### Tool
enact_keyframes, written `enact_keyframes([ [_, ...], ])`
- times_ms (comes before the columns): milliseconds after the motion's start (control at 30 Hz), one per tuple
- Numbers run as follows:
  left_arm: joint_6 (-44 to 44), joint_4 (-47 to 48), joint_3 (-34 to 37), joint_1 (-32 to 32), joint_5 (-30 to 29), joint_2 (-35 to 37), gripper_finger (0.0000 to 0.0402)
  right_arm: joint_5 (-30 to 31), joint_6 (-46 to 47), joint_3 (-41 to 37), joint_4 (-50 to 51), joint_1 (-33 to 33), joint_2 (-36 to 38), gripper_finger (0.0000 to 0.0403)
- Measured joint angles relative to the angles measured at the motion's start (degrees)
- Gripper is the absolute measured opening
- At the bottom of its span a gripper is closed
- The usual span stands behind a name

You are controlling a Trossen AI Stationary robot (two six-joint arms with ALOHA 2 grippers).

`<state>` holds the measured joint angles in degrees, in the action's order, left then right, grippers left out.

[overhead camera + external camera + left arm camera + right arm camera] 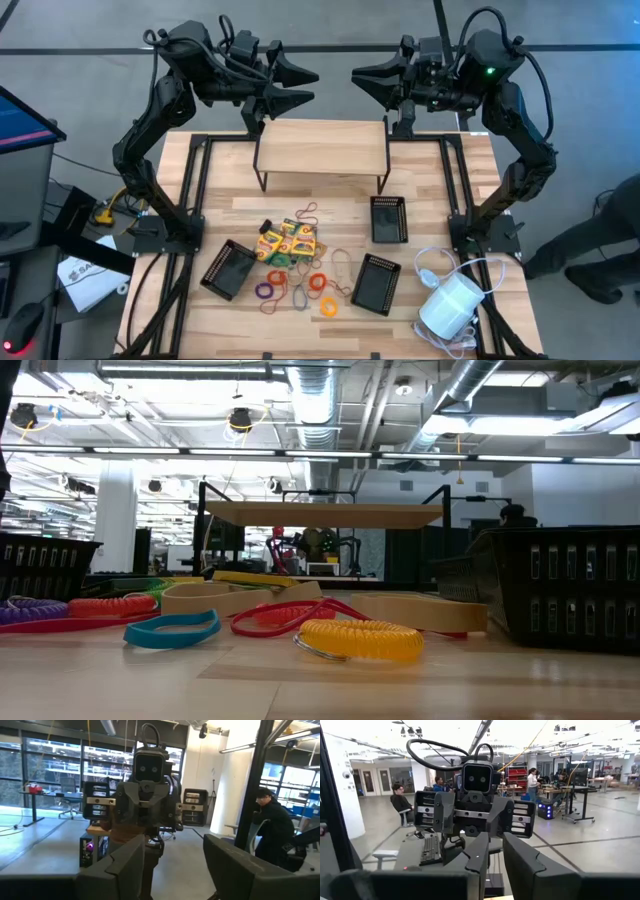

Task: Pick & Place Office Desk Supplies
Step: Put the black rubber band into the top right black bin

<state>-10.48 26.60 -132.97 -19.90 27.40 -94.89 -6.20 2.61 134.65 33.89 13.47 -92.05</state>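
— Many coloured loops lie at the near middle of the table: a yellow coiled loop nearest, then a blue loop and a red loop, with orange and purple ones to the left.
— And the crayon boxes?
— Just behind the loops, between three black mesh trays.
— Anything to the right?
— A white cylinder with its cord, at the near right corner.
— And farther back?
— A wooden shelf stands at the far middle. Above its far edge the left hand and right hand face each other, fingers parted, holding nothing.
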Motion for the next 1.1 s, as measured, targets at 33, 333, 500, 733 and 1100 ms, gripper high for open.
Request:
enact_keyframes([
  [33,0.02,-0.01,0.00,0.00,0.02,0.00,0.0184,-0.01,-0.43,0.00,-0.02,-0.01,0.00,0.0045],
  [333,1.56,-1.20,0.00,0.00,0.04,0.00,0.0012,0.02,-2.17,0.00,-0.11,-1.30,0.00,0.0003],
  [500,1.66,-1.37,0.00,0.00,0.04,0.00,0.0002,0.00,-3.08,0.00,-0.09,-1.90,0.00,0.0002],
  [733,1.66,-1.38,0.00,0.00,0.06,0.00,0.0001,0.02,-3.08,0.00,-0.09,-1.88,0.00,0.0001],
  [1100,1.66,-1.36,0.00,0.00,0.09,0.00,0.0001,0.02,-3.08,0.00,-0.09,-1.88,0.00,0.0000],
])
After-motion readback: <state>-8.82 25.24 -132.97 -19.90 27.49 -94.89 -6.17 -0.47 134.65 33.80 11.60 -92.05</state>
